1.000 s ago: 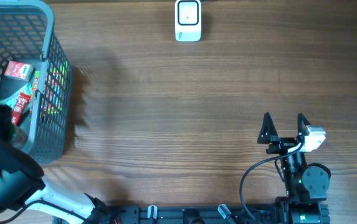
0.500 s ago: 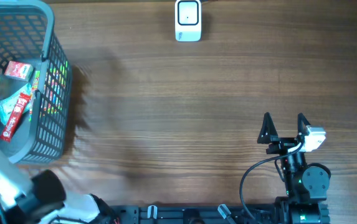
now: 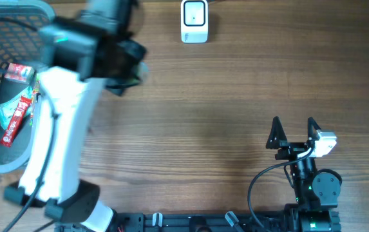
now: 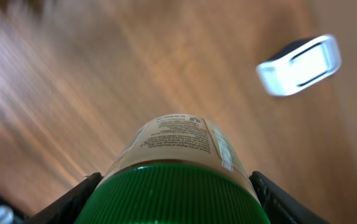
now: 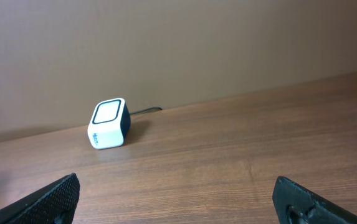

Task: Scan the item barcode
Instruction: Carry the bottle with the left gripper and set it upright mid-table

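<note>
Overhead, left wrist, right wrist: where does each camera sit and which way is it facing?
Overhead: above the table, looking straight down; shows left tool by the scanner, right tool parked open.
Left wrist: on the left arm, looking past the gripped green-lidded jar towards the scanner; its fingers at bottom corners.
Right wrist: low, facing level across the table at scanner and wall; its fingertips show.
Shared: all three see the scanner.

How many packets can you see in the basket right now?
4: a red-and-white box toward the top, a red sachet below it, a teal packet beside that, a multicoloured packet right of the sachet. The left arm may hide more.
</note>
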Controlling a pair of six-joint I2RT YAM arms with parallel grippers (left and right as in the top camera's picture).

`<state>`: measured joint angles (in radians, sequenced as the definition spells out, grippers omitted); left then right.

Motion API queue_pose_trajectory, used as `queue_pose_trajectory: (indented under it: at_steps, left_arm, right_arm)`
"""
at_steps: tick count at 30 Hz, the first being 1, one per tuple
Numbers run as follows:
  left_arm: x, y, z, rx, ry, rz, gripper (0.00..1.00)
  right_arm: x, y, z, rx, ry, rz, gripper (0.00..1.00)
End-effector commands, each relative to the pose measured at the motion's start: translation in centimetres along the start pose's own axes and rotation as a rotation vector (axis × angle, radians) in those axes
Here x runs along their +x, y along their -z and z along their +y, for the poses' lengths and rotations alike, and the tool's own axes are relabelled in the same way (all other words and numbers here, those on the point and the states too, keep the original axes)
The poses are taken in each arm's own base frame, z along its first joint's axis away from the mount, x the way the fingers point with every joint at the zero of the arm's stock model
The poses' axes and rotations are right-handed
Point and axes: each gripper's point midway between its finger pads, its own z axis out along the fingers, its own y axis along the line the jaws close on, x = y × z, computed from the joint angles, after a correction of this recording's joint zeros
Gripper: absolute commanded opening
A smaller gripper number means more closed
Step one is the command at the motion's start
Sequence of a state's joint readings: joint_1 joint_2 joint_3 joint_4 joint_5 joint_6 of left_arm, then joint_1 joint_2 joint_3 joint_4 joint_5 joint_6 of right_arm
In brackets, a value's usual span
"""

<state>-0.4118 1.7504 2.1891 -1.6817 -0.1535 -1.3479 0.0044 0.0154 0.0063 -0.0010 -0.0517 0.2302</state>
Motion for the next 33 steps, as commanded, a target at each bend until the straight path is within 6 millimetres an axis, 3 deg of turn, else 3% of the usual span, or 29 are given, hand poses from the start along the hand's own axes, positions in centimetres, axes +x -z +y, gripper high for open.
queue_pose_trajectory:
  at_steps: [1,6,10,14,17,20,25,29,33]
  left_arm:
    - [4.6,-4.7,1.1,-0.172,0.211,-0.046,0.66]
    - [13.3,-12.1,0.7,-0.233,0.279,0.041,0.66]
    - [17.3,-15.7,0.2,-0.261,0.384,0.130,0.63]
    - [19.0,-18.7,-0.1,-0.290,0.411,0.149,0.64]
    - [20.3,-20.8,0.9,-0.367,0.421,0.162,0.64]
    - [21.1,-22.0,1.2,-0.385,0.409,0.163,0.64]
    - [22.4,-22.8,-1.2,-0.287,0.406,0.206,0.64]
    - [22.7,-23.5,-1.1,-0.293,0.403,0.204,0.65]
    - [24.9,-24.8,-2.5,-0.227,0.349,0.250,0.66]
  right_arm:
    - [-0.1,0.0,0.0,0.001,-0.008,-0.007,1.00]
    - [-0.1,0.0,0.0,0.001,-0.008,-0.007,1.00]
    - [-0.1,0.0,0.0,0.001,-0.008,-0.007,1.00]
    - [-0.1,0.0,0.0,0.001,-0.008,-0.007,1.00]
    - [-0.1,0.0,0.0,0.001,-0.008,-0.007,1.00]
    - [-0.1,0.0,0.0,0.001,-0.008,-0.007,1.00]
    - [-0.1,0.0,0.0,0.001,-0.008,-0.007,1.00]
    - [-0.1,0.0,0.0,0.001,-0.008,-0.007,1.00]
    - [-0.1,0.0,0.0,0.001,-0.008,-0.007,1.00]
